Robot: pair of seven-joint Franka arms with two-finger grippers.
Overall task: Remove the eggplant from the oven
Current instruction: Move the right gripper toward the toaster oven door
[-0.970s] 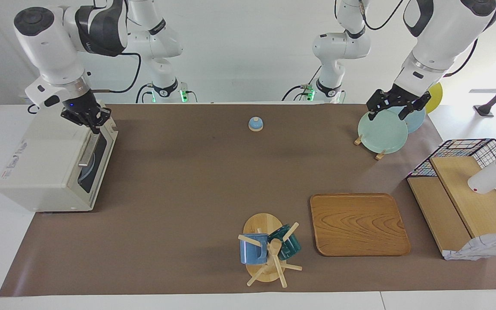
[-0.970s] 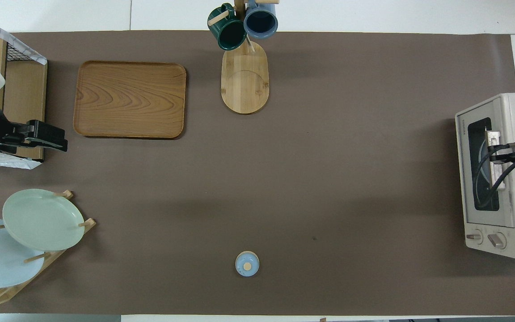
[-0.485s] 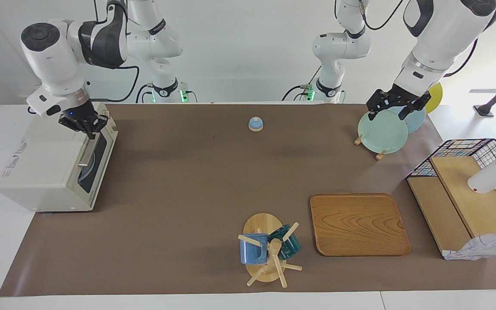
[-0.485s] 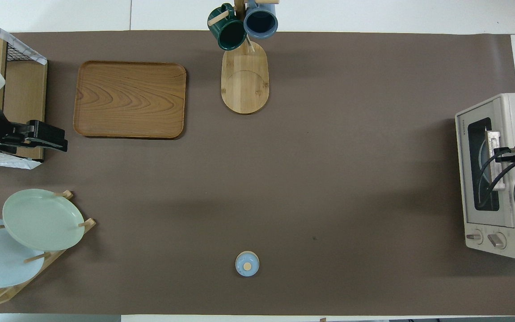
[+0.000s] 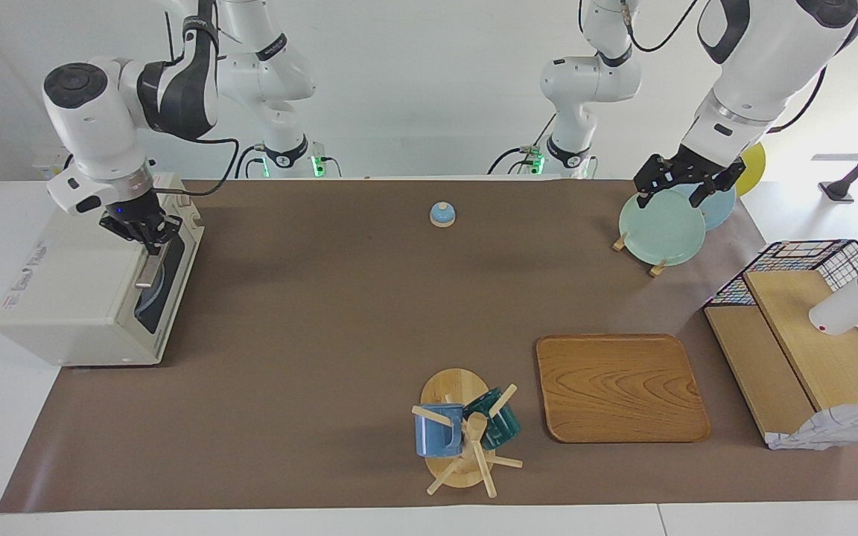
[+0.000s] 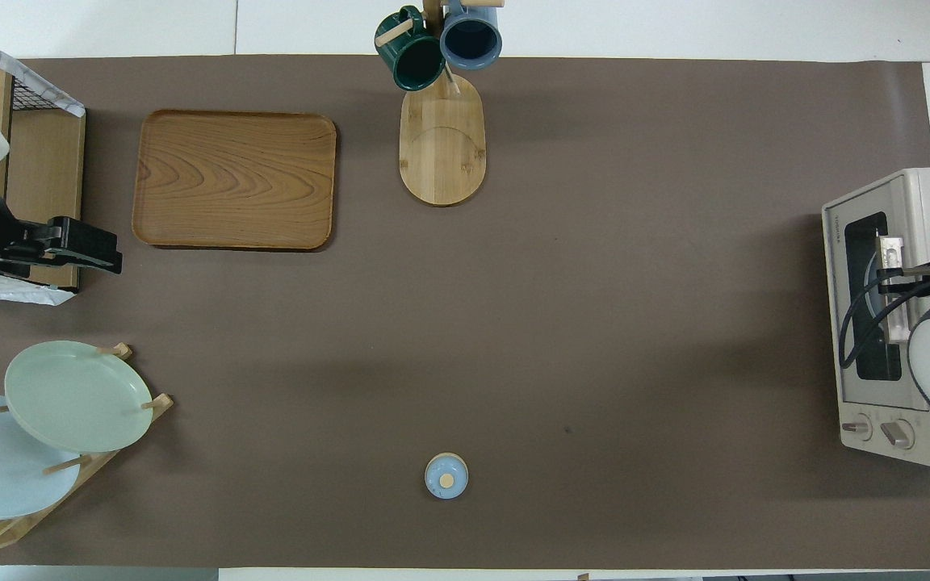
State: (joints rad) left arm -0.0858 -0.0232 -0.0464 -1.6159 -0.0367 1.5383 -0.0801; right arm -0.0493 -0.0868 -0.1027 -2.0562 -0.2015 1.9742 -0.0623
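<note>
Your right gripper [image 5: 147, 232] has moved down a little since a second ago and now sits at the silver handle [image 5: 150, 260] of the closed door; whether its fingers grip the bar, you cannot tell. The eggplant isn't visible. Your left gripper [image 5: 686, 184] waits, fingers spread and empty, near the plate rack [image 5: 660, 227].

The right gripper [image 5: 147, 237] sat at the closed oven's [image 5: 94, 294] silver handle [image 5: 150, 264]; the left gripper [image 5: 686, 184] hung near the racked plates [image 5: 661, 228] on the desk [image 5: 339, 313].
</note>
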